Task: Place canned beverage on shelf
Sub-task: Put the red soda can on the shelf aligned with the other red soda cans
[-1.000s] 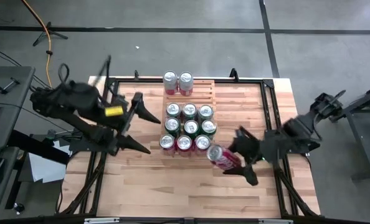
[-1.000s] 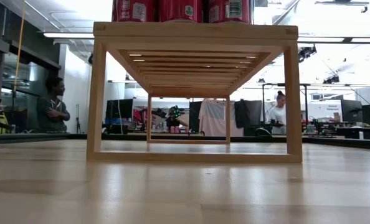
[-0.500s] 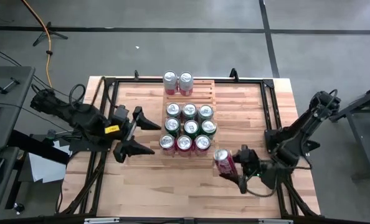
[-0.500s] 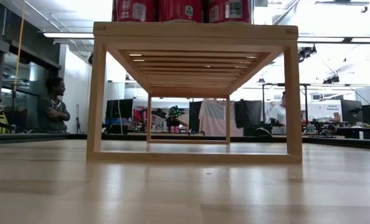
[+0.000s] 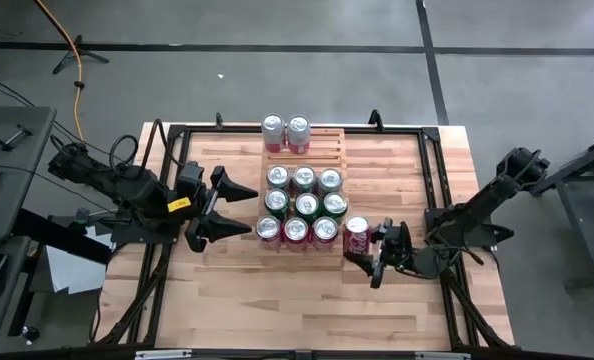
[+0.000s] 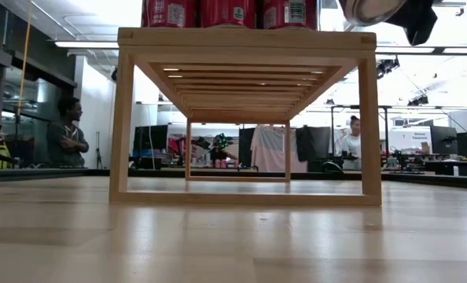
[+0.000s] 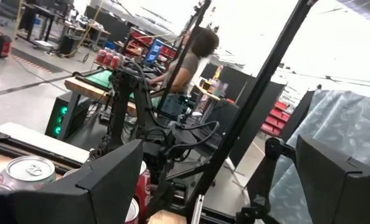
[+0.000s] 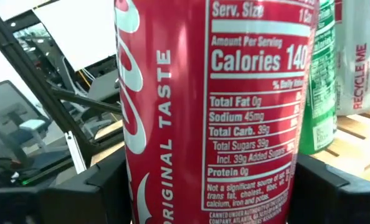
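Your right gripper (image 5: 369, 258) is clamped on a red can (image 5: 356, 237), one finger on either side, holding it upright just off the shelf's (image 5: 329, 150) right front corner, beside the front row of cans. In the right wrist view the red can (image 8: 203, 106) fills the picture between the two dark fingers (image 8: 85, 193), with a green can (image 8: 319, 74) and a pale slat behind it. From table height you see the can's bottom (image 6: 371, 9) up at the level of the shelf's top tier (image 6: 245, 37), past its right end.

The shelf stands toward the table's (image 5: 277, 300) far edge, near the middle. It carries nine cans (image 5: 303, 205) in three rows at the front and two silver-topped cans (image 5: 285, 131) at the back left corner.

Your left gripper (image 5: 239, 209) waits with its fingers apart, pointing at the shelf's left side and not touching it.
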Motion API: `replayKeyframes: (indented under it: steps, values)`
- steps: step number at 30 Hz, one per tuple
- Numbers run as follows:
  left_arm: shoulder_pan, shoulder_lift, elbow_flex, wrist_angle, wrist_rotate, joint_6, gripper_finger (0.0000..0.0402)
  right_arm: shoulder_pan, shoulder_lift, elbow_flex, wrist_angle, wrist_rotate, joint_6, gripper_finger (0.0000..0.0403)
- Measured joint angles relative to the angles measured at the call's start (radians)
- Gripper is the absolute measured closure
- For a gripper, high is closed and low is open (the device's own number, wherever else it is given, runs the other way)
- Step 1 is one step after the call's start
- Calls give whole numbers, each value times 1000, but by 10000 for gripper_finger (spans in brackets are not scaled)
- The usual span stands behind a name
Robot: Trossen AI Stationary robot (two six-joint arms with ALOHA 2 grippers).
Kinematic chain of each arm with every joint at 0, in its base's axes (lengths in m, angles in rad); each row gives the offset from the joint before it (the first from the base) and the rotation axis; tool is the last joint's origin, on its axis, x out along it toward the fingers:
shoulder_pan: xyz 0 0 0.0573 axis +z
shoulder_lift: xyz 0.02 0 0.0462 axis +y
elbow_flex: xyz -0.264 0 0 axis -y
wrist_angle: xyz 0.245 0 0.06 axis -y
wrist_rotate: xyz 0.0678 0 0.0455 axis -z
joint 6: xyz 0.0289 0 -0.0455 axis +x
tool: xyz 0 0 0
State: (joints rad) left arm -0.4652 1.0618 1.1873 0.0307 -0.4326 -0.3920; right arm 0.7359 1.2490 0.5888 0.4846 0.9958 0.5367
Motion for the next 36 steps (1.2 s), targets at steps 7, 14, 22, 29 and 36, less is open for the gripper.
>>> replayKeyframes:
  steps: [7, 14, 22, 29, 36]
  values:
    - [0, 0, 0, 6, -36, 0, 80, -65, 0, -3, -4, -108, -84, 119]
    - [0, 0, 0, 26, -57, 1, 80, -101, 0, -3, -17, -120, -135, 119]
    - [0, 1, 0, 27, -77, 1, 80, -129, 0, -3, -58, -187, -154, 119]
    - [0, 1, 0, -51, -97, -2, 80, -129, 0, -3, -76, -186, -153, 116]
    - [0, 1, 0, -210, -154, -108, 80, -130, 0, -3, -77, -185, -153, 93]
